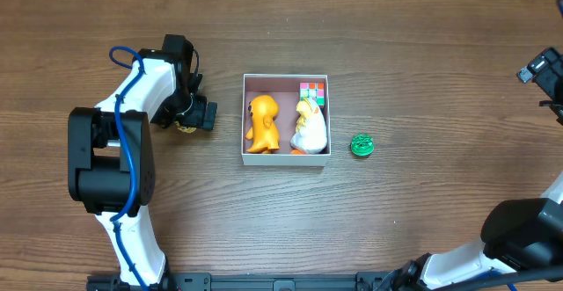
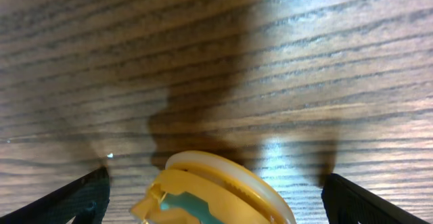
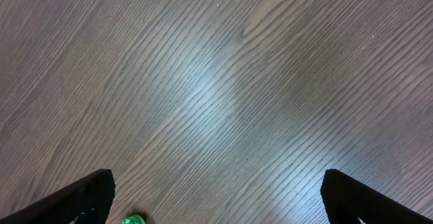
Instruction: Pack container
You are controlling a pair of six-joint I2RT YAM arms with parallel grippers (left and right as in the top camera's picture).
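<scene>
Grasp step: left gripper (image 2: 216, 198), fingers wide apart and empty, straddles the yellow disc toy (image 2: 223, 182) at the container's (image 1: 285, 160) nine o'clock; closing should come next.

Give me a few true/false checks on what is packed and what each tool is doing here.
1. The orange toy lies inside the container. True.
2. The green disc is packed too. False: it lies on the table, outside the container.
3. The left tool is shut on the yellow toy. False: its jaws stand open on either side of the toy.
4. The right tool is open and empty. True.
</scene>
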